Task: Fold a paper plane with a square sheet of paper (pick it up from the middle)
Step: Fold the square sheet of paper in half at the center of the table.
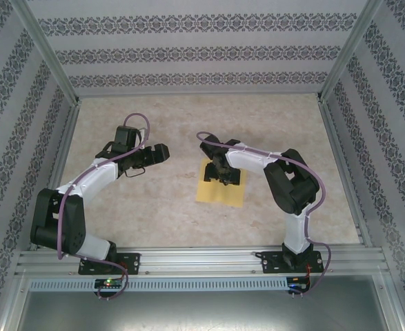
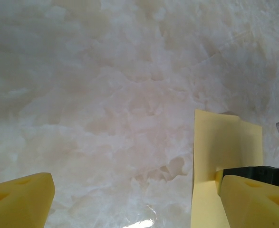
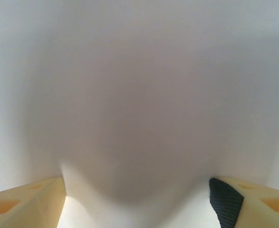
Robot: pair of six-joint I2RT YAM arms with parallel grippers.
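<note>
The square sheet of paper (image 1: pixel 221 189) lies flat on the table, yellow-orange, just right of centre. My right gripper (image 1: pixel 223 175) points straight down onto its far half, and the arm hides that part. In the right wrist view the sheet (image 3: pixel 139 85) is very close and washed out pale, and the right gripper (image 3: pixel 137 192) has its fingers wide apart on it, open. My left gripper (image 1: pixel 162 152) hovers left of the sheet, apart from it. In the left wrist view the left gripper (image 2: pixel 137 209) is open over bare table, with the sheet (image 2: pixel 225 147) beside its right finger. The paper plane is not folded yet.
The marble-patterned tabletop (image 1: pixel 154 200) is ringed by patterned walls with metal posts (image 1: pixel 47 52). An aluminium rail (image 1: pixel 202 262) carrying both arm bases runs along the near edge. Part of the right arm (image 2: pixel 255 171) shows dark behind the left gripper's right finger.
</note>
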